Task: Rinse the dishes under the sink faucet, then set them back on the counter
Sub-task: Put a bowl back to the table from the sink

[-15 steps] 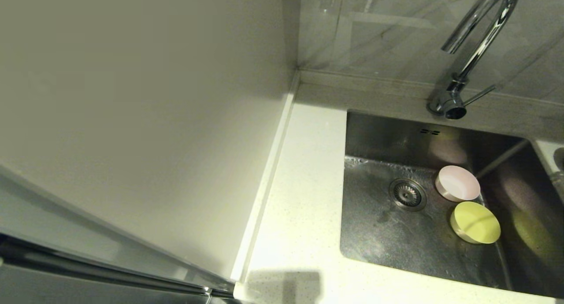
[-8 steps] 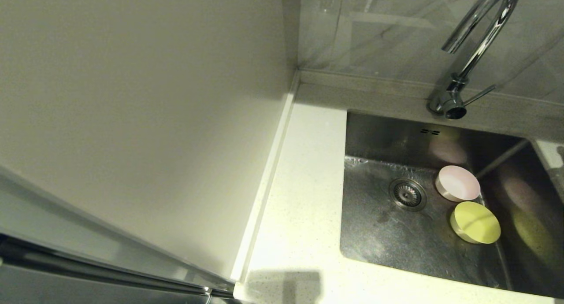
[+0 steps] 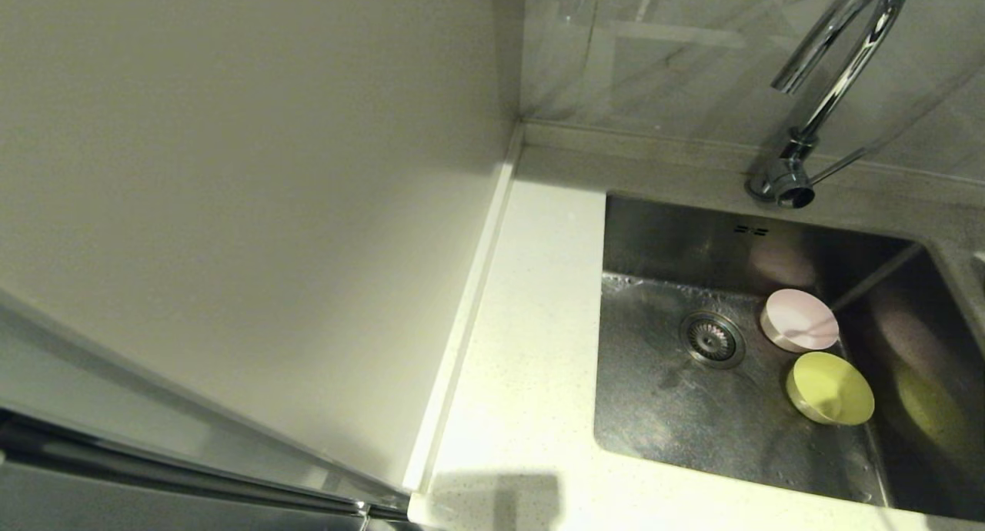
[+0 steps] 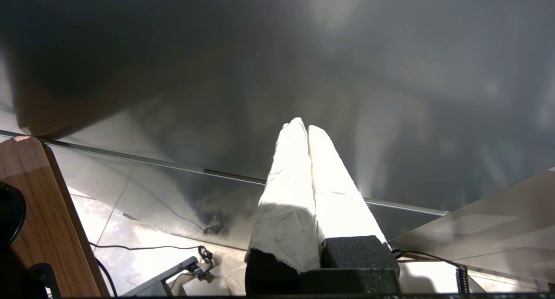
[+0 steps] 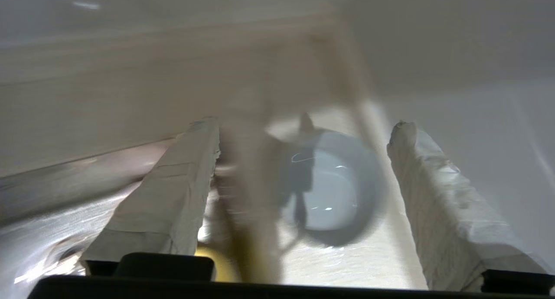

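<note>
Two of the dishes lie in the sink (image 3: pixel 662 415), to the right of the drain (image 3: pixel 712 338): a pale pink bowl (image 3: pixel 800 321) and a yellow-green bowl (image 3: pixel 829 389). The chrome faucet (image 3: pixel 835 77) arches over the sink's back edge. In the right wrist view a pale blue-white bowl (image 5: pixel 334 190) rests on the speckled counter (image 5: pixel 347 260). My right gripper (image 5: pixel 305 125) hangs open over it, its wrapped fingers (image 5: pixel 173 195) apart from the bowl on either side. My left gripper (image 4: pixel 303 126) is shut on nothing, parked off the counter. Neither gripper shows in the head view.
A plain cream wall panel (image 3: pixel 231 169) rises along the left of the counter strip (image 3: pixel 531 323). A tiled back wall (image 3: pixel 677 54) stands behind the faucet. The left wrist view shows floor, cables (image 4: pixel 151 247) and a wooden board (image 4: pixel 39 212).
At the head view's right edge, a small grey shape on the counter beyond the sink has slipped out of sight and that spot has darkened. The pink and yellow-green bowls have not moved.
</note>
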{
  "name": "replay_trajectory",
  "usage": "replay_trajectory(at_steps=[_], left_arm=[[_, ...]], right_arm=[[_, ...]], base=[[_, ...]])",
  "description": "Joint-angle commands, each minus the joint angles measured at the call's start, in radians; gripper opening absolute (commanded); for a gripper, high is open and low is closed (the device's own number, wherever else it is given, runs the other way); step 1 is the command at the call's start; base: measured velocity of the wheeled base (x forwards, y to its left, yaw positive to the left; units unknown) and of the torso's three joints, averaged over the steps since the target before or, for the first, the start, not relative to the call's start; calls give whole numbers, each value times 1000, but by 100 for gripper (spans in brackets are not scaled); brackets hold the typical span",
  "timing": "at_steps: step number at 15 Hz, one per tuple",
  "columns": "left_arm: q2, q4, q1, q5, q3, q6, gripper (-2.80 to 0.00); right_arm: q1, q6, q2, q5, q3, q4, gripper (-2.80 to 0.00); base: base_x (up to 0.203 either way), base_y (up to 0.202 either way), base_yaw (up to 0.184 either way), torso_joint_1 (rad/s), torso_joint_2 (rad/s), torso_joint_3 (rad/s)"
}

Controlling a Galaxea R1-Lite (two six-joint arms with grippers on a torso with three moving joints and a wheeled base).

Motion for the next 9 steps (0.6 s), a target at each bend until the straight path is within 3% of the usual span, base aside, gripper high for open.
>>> replay_trajectory(at_steps=[1,4,5,9], left_arm=[[0,0,0,0,3,-1,-280],[0,0,0,0,3,-1,-280],[0,0,0,0,3,-1,-280],[0,0,0,0,3,-1,-280]], right_arm=[[77,-1,-189,30,98,4,0],[118,-46,-328,133,244,14,0],[113,-107,-336,160,271,26,0],[85,-160,-405,252,346,50,0]], base=[[0,0,0,0,0,0],[0,0,0,0,0,0],[0,0,0,0,0,0],[0,0,0,0,0,0]])
